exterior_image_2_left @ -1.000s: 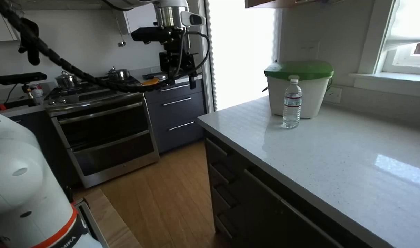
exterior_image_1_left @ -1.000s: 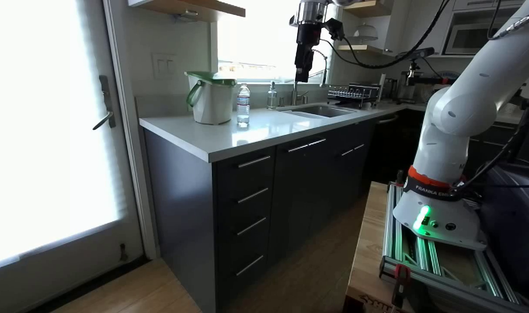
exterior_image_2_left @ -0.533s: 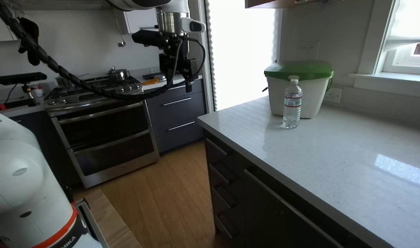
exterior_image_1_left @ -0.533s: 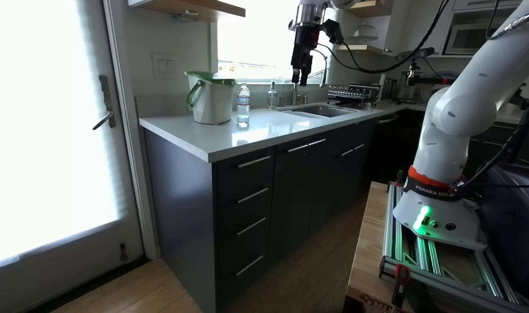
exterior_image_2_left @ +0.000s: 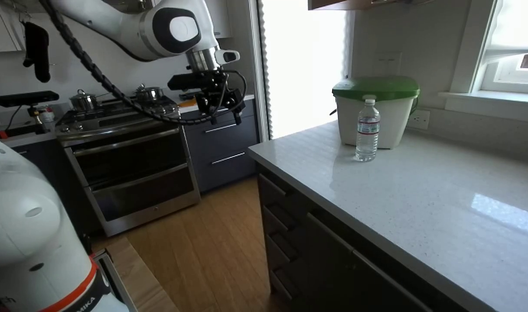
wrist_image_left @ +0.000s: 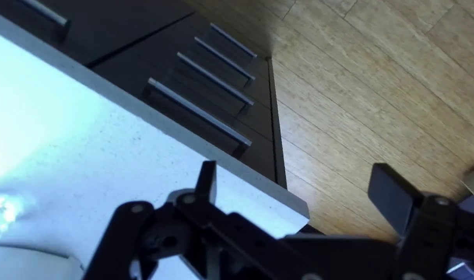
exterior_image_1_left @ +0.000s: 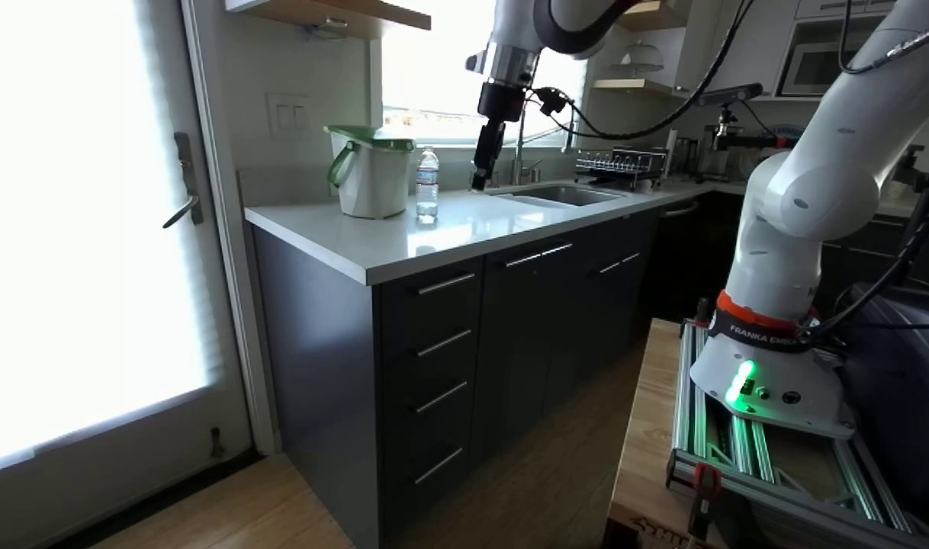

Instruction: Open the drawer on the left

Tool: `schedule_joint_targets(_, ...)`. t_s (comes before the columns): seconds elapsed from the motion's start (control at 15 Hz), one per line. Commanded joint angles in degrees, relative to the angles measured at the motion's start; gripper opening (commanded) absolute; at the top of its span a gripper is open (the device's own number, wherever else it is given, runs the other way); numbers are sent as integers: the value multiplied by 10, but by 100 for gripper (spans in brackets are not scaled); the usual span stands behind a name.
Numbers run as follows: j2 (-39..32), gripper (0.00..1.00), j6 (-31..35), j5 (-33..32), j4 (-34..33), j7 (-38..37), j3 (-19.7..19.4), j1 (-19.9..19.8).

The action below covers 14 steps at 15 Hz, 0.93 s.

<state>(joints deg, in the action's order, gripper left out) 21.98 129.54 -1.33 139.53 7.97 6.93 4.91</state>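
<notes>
The stack of dark drawer fronts with silver bar handles stands at the counter's end, seen in both exterior views. The top drawer and the like drawers below it are shut, also in an exterior view. A pale wood base is seen under my arm. I cannot tell which one of the stack is meant. In the wrist view the top handle lies ahead, beyond the counter edge. My gripper is open and empty, its jaws wide apart. It hangs tilted above countertop height, apart from the handles, also in an exterior view.
The white countertop overhangs the drawers, its corner between my fingers in the wrist view. A water bottle and a white bin with a green lid stand on it. A faucet rises behind. Cabinet doors adjoin the drawers.
My gripper has come down and moved left in an exterior view, towards the bottle and the counter's end, and has tilted. The drawers have not moved.
</notes>
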Motion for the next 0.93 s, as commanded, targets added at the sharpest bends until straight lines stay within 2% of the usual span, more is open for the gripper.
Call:
schedule_joint_targets(0.0,-27,100,85,-93,40,-3,29,6)
schedule_joint_targets(0.27,-49,100,129,-266,91,-47,51,-31)
schedule_joint_targets(0.33,-53,100,137,-312,103,-60,67,-60)
schedule_joint_targets(0.4,-49,100,109,-247,76,-39,37,-13)
schedule_joint_targets(0.53,-56,100,123,-292,93,-50,42,-33)
schedule_joint_targets(0.87,-57,100,125,-300,95,-51,47,-37)
